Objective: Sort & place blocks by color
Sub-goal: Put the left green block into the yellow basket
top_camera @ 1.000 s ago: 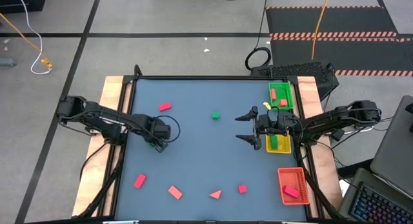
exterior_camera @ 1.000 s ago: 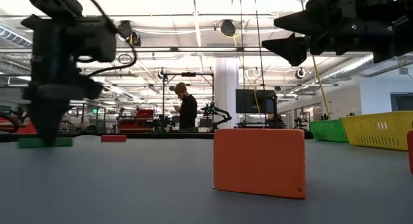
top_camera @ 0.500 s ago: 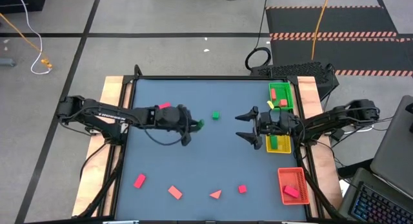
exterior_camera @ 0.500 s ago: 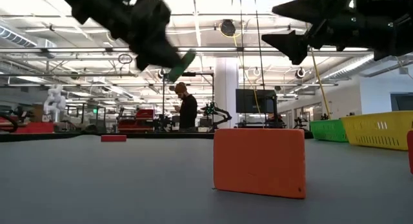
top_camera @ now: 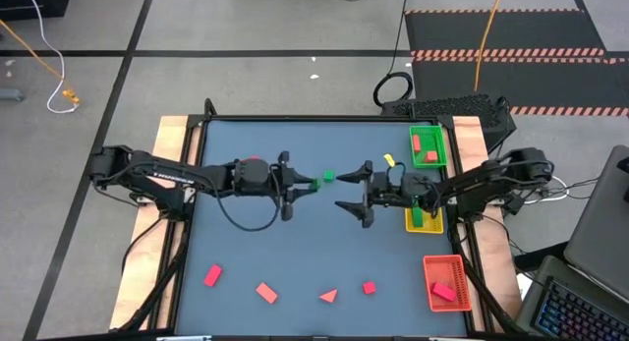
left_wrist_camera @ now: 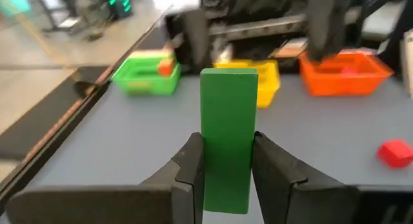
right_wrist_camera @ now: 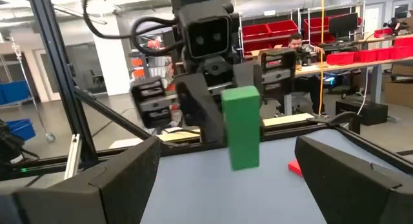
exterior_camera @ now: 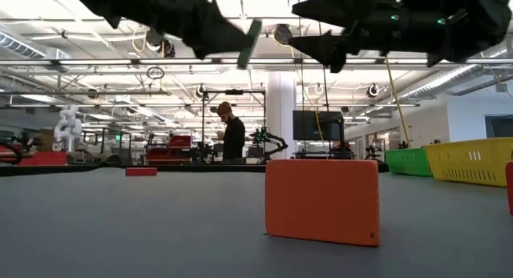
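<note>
My left gripper (top_camera: 305,184) hangs above the table's middle, shut on a green cuboid block (top_camera: 314,183); the low view shows that gripper (exterior_camera: 237,42) high up. My right gripper (top_camera: 362,196) faces it from the right, open, its fingers wide apart, a short way from the block (right_wrist_camera: 242,126). A small green cube (top_camera: 328,175) lies on the table under the two grippers. Red and pink blocks lie near the near edge (top_camera: 266,292), and one (top_camera: 252,162) shows beside my left arm. My left gripper pinches the green cuboid between its two fingers (left_wrist_camera: 191,164) around the block's middle. The fingers lie level, pointing toward the table's right, across the block's length. The block sticks out past the fingertips, lifted clear of the table (exterior_camera: 253,42).
Three trays line the right edge: green (top_camera: 439,144) far, yellow (top_camera: 411,221) in the middle under my right arm, red (top_camera: 444,267) near. An orange block (exterior_camera: 322,200) stands close before the low camera. Bare grey table lies on the left half.
My left gripper, down at a green cuboid on the table's left part a second ago, has lifted it clear and carried it right to the table's middle, fingers turned level. My right gripper, still open, has moved left toward it.
</note>
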Available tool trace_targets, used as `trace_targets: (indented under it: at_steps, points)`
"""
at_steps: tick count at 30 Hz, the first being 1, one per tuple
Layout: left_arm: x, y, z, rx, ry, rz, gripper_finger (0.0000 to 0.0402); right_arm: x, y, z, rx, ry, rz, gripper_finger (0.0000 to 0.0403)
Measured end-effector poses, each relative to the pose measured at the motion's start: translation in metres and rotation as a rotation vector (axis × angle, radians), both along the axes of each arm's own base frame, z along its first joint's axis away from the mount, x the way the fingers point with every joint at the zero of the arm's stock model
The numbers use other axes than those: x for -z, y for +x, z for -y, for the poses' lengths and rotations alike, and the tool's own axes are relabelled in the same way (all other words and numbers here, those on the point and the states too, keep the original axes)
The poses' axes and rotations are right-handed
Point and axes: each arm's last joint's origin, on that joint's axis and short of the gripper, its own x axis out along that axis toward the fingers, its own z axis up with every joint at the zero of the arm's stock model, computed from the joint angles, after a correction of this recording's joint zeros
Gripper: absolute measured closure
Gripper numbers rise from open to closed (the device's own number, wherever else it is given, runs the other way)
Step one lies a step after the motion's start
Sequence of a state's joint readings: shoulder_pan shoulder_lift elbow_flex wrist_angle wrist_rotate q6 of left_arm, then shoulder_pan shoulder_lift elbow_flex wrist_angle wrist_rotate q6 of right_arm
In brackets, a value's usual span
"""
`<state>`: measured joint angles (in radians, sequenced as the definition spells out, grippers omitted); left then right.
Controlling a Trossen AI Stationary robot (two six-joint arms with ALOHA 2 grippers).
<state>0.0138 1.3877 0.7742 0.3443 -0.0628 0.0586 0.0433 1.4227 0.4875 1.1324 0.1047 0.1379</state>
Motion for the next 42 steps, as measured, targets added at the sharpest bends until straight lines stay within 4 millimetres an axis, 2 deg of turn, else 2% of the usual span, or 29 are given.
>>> trace_targets:
  at_steps: [8, 10, 20, 24, 38, 42]
  points:
    - [0.010, 0.005, 0.005, 0.046, -0.018, -0.029, 0.0310, -0.010, 0.023, 0.000, 0.004, -0.020, 0.028, 0.0051]
    - [0.009, 0.009, 0.006, 0.049, -0.018, 0.012, 0.0310, -0.011, 0.026, -0.001, 0.004, -0.019, 0.029, 0.0051]
    - [0.003, 0.013, 0.019, 0.100, -0.026, 0.105, 0.0310, -0.011, 0.030, -0.001, 0.004, -0.018, 0.029, 0.0051]
    - [0.002, 0.013, 0.021, 0.103, -0.038, 0.116, 0.0299, -0.011, 0.030, -0.001, 0.004, -0.020, 0.029, 0.0053]
    - [0.002, 0.013, 0.019, 0.057, -0.055, 0.117, 0.0292, -0.012, 0.030, -0.001, -0.002, -0.026, 0.037, 0.0151]
    - [0.002, 0.013, 0.019, 0.057, -0.056, 0.117, 0.0292, -0.016, 0.032, -0.003, -0.053, -0.036, 0.051, 0.0171]
